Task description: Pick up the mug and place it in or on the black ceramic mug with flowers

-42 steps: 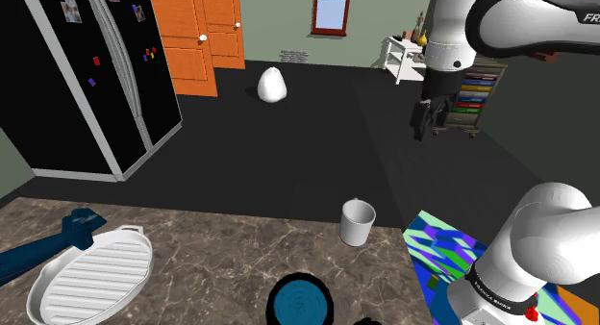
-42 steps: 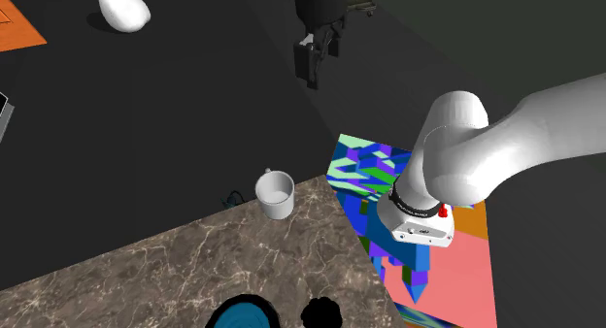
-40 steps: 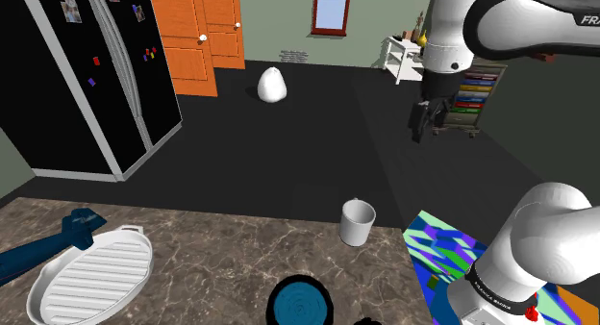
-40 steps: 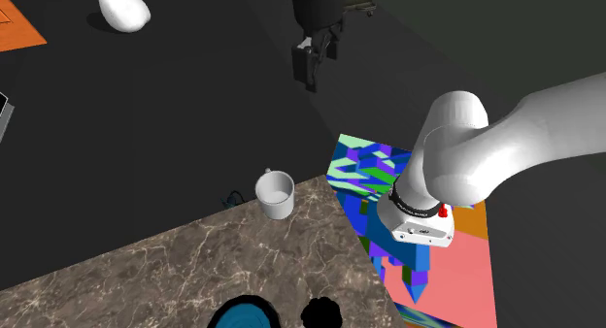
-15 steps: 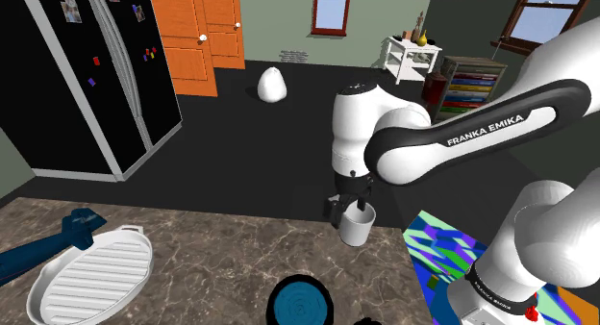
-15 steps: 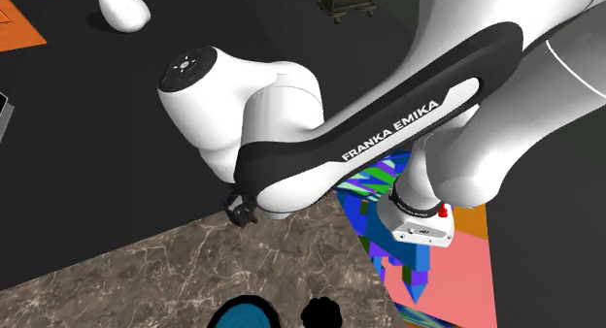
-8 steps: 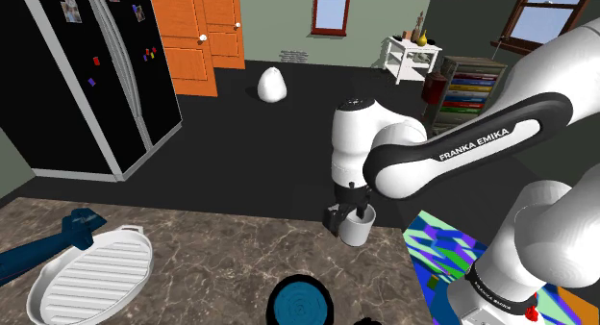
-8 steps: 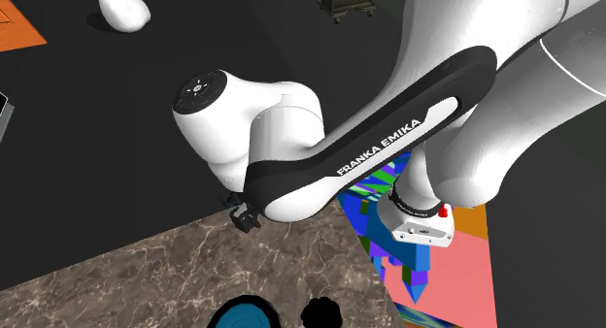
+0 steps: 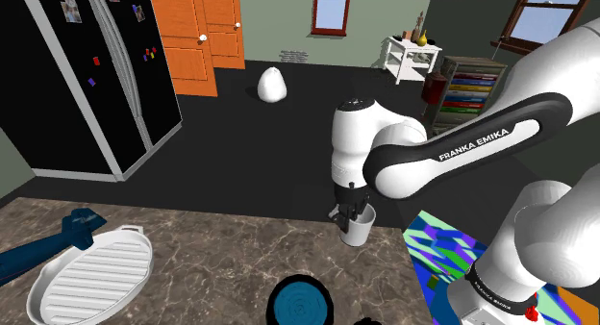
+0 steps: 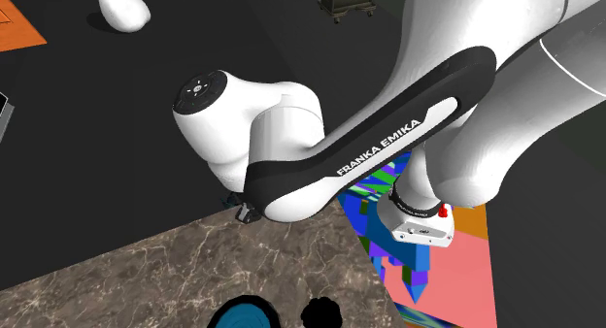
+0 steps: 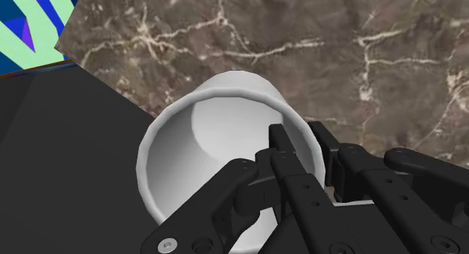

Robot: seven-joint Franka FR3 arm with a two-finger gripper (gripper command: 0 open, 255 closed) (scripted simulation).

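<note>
A black refrigerator (image 9: 87, 73) is seen at the shoulder view's left, with orange doors (image 9: 192, 30) behind it and a dark floor (image 9: 240, 150) spread out beyond the table. The white arm (image 9: 433, 150), lettered along its dark link, is bent downward from the shoulder view's right so that its wrist is brought over the far edge of the brown marbled table (image 9: 212, 265). The stand (image 9: 433, 251), a box patterned in blue, green and purple, is set against the table at the shoulder view's lower right. A white ribbed baking dish (image 9: 91, 275) is laid on the table at the shoulder view's lower left, with a blue object (image 9: 38, 248) just beside it. A black-rimmed mug with a blue inside (image 9: 300, 302) is placed at the near edge of the table, well apart from the dish; its flowers cannot be made out. The white mug (image 9: 358, 227) is stood upright at the table's far edge, near the corner by the stand. In the wrist view the mug (image 11: 218, 140) is seen from above, and the tool (image 11: 304, 140) is narrowed onto its wall: one finger is lowered inside the rim, the other is set outside, and the wall is clasped between them.
</note>
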